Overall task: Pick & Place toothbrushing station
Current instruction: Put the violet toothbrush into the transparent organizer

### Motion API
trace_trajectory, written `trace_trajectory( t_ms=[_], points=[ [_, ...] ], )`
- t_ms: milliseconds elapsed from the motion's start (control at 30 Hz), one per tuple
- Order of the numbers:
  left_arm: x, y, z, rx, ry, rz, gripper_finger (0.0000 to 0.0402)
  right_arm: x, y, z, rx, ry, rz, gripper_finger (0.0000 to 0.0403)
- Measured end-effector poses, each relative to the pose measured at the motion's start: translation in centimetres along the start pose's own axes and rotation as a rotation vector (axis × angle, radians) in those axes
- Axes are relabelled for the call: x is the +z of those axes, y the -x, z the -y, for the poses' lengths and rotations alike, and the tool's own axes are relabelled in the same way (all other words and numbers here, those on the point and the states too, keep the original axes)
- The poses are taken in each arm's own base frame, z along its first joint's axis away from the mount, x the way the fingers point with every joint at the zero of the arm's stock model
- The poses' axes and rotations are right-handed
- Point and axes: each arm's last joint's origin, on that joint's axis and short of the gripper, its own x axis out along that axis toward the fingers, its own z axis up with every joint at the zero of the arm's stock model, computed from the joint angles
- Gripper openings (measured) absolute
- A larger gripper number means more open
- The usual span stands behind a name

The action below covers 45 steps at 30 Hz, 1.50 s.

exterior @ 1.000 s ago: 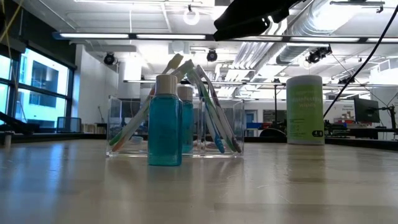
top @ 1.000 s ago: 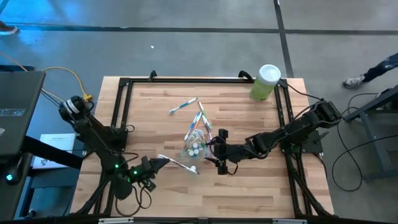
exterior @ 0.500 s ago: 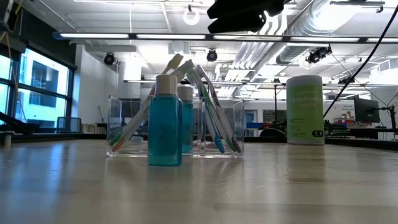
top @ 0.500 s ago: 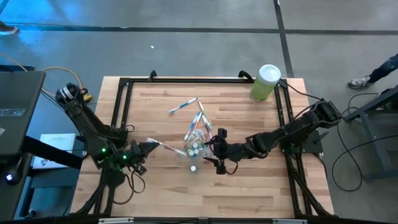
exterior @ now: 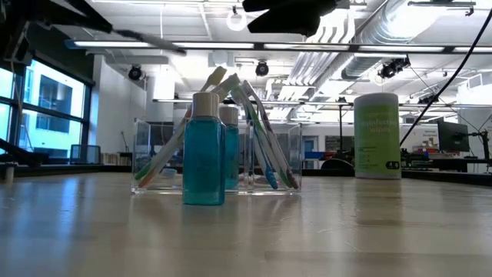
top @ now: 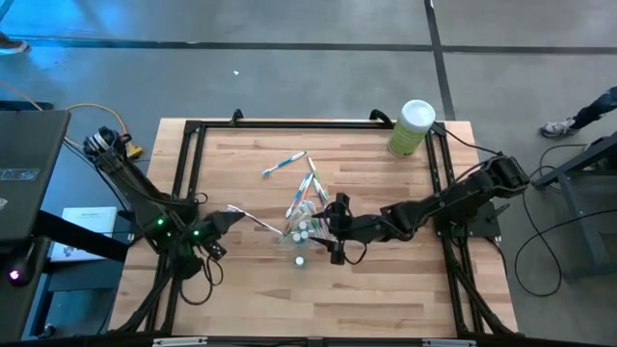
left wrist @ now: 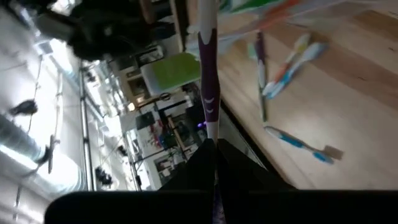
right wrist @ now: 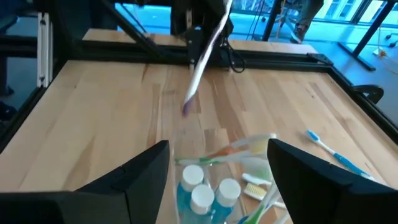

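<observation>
Green canister (exterior: pixel 377 135): label print unreadable. Left claw (top: pixel 228 214) clamped on purple toothbrush (left wrist: pixel 208 81); right claw (top: pixel 335 231) spread wide, empty, beside holder (exterior: pixel 277 158).

The left gripper (top: pixel 224 218), pinching a purple-and-white toothbrush (top: pixel 253 220), has moved level, slightly away from the table's near edge, the brush tip still close beside the clear holder. The right gripper (top: pixel 333 228) has edged in over the holder. 1 white-capped tube (top: pixel 300 259) now lies uncovered.
</observation>
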Motion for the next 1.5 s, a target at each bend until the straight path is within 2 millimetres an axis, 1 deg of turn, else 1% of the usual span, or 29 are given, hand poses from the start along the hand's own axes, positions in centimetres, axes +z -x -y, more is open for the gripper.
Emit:
trace_trajectory(
  t_ms=[233,367,533,767,1000,1200,1400,1500],
  points=[
    [-0.4,-1.2,-0.1,-0.059,-0.107,-0.015,0.0002,0.2,-0.2,0.4,-0.01,-0.039,0.015,0.0263],
    [-0.1,-2.1,0.3,-0.101,-0.136,-0.028,0.0002,0.2,-0.2,0.4,-0.01,-0.04,0.014,0.0263],
    [0.9,-3.2,1.3,-0.147,-0.235,-0.057,0.0002,0.3,-0.2,0.4,-0.009,-0.043,0.02,0.0263],
    [2.3,-4.6,2.9,-0.185,-0.434,-0.116,0.0002,0.3,-0.2,0.4,-0.008,-0.067,0.024,0.0263],
    [3.3,-5.5,3.7,-0.202,-0.51,-0.126,0.0002,0.3,-0.2,0.4,-0.008,-0.087,0.024,0.0263],
    [4.3,-5.8,3.4,-0.166,-0.504,-0.094,0.0002,0.3,-0.3,0.6,-0.015,-0.089,0.023,0.0263],
    [4.3,-5.8,3.1,-0.125,-0.485,-0.14,0.0002,0.3,-0.3,0.6,-0.015,-0.093,0.023,0.0263],
    [4.4,-5.9,2.9,-0.099,-0.411,-0.164,0.0002,0.3,-0.3,0.6,-0.014,-0.1,0.023,0.0263]
  ],
)
